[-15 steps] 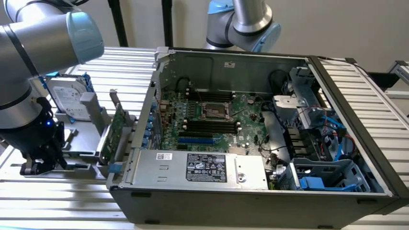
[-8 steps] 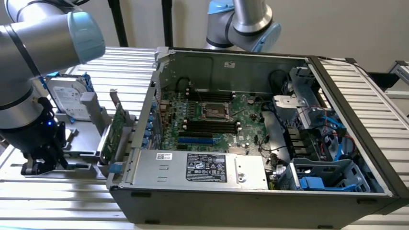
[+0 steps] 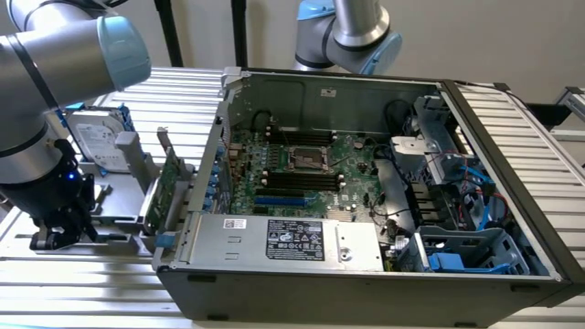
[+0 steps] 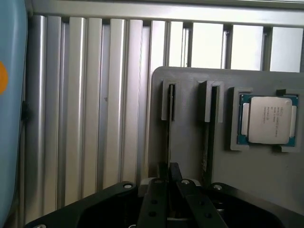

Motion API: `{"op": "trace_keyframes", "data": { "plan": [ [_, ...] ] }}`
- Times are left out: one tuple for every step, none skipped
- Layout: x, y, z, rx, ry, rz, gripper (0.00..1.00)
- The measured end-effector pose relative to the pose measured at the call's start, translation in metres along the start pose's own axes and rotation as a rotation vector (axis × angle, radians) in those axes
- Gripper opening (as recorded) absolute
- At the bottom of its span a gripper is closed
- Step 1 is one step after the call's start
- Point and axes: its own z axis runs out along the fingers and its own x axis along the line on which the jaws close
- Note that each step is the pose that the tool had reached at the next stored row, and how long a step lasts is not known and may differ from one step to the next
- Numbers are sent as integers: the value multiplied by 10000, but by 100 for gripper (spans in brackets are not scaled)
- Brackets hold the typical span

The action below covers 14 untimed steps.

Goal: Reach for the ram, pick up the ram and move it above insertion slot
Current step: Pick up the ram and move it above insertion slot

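The ram [image 4: 169, 124] shows edge-on as a thin dark strip standing upright in a slot of the grey holder [image 4: 190, 156]. My gripper [image 4: 169, 176] is low over that slot, and its two black fingers [image 4: 154, 199] close in on the strip from either side, with no gap left. In the exterior view the gripper [image 3: 57, 236] hangs at the far left over the grey holder [image 3: 114, 223], beside the open computer case. The black memory slots [image 3: 297, 179] lie on the motherboard next to the processor socket [image 3: 307, 159].
A second thin stick [image 4: 207, 128] stands in the neighbouring holder slot, and a processor chip [image 4: 268, 118] lies beside it. A green expansion card [image 3: 169, 185] and a hard drive [image 3: 98, 140] stand upright between gripper and case [image 3: 366, 291]. A second arm [image 3: 352, 34] stands behind the case.
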Motion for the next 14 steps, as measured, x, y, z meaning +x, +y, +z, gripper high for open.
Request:
{"op": "trace_keyframes", "data": {
  "plan": [
    [0,-1,-4,-1,0,1,13],
    [0,-1,-10,-2,1,2,13],
    [0,-1,-16,-1,1,2,13],
    [0,-2,-23,-1,0,2,13],
    [0,-2,-31,-2,1,2,13],
    [0,-3,-39,-1,0,2,13],
    [0,-3,-48,-2,1,2,13],
    [0,-4,-57,-1,0,2,13],
    [0,-5,-67,-2,1,2,13],
    [0,-5,-78,-1,0,2,13],
    [0,-5,-91,-2,1,2,13],
    [-1,-6,-105,-2,1,2,13],
    [-1,-6,-120,-1,0,2,13],
    [-1,-7,-139,-1,0,2,13]
  ]
}}
